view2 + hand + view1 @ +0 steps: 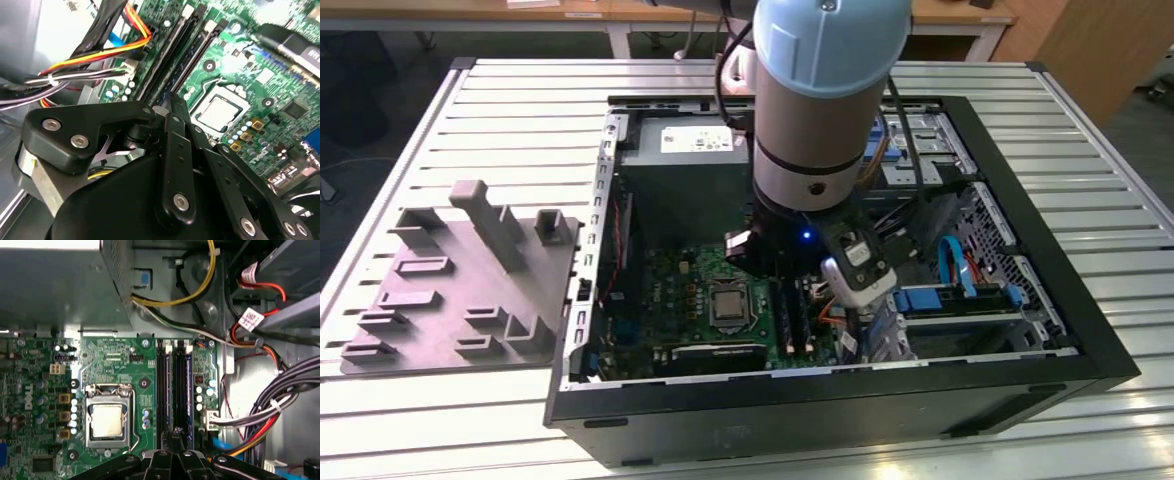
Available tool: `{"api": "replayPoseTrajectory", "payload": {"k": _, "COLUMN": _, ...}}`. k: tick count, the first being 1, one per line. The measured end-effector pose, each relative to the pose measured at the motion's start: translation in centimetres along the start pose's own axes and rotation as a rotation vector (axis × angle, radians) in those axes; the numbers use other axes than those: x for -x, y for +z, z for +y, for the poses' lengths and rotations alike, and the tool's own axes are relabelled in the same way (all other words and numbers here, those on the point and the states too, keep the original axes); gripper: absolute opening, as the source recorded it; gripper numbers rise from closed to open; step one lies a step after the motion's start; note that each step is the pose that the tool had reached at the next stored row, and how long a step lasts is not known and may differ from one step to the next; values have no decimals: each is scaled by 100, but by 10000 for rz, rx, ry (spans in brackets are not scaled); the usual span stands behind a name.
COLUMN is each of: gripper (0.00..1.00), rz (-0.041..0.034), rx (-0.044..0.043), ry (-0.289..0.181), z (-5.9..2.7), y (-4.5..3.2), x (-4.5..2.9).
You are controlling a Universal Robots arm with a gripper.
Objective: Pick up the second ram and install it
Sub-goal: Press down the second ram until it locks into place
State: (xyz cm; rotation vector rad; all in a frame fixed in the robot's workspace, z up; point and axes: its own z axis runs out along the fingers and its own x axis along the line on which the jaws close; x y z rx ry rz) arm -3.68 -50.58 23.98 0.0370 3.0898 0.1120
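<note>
Second ram, as best I can make out, is the thin blue stick (189,390) standing on edge in the outermost of the long black slots (161,390) on the green board, on the side nearest the bundle of coloured cables (270,410); I cannot tell whether it is pressed fully home. In the first wrist view the claw (175,436) hangs right over the near end of those slots, drawn in narrow with its black fingertips almost together and nothing that I can see pinched between them. The second wrist view shows the same claw (172,106) from behind its linkage, tips down close to the slots and just beside the square silver processor (220,111). In the first wrist view the processor (107,420) sits in its metal frame on the far side of the slots from the cables, and the grey power-supply box (55,285) lies beyond the board's edge. From the exterior view, the pale blue arm (821,100) reaches straight down into the open black computer case (854,390), which lies on a slatted metal table (520,110). A grey holder block (454,290) rests on the table at the exterior view's left, well apart from the claw.
</note>
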Motion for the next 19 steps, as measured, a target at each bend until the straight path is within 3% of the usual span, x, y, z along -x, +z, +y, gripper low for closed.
{"api": "replayPoseTrajectory", "payload": {"k": 8, "gripper": 10, "rz": 1, "rx": 43, "ry": 2, "z": 98, "y": 11, "x": -2}}
{"api": "replayPoseTrajectory", "payload": {"k": 19, "gripper": 10, "rz": 1, "rx": 44, "ry": 2, "z": 103, "y": -3, "x": -2}}
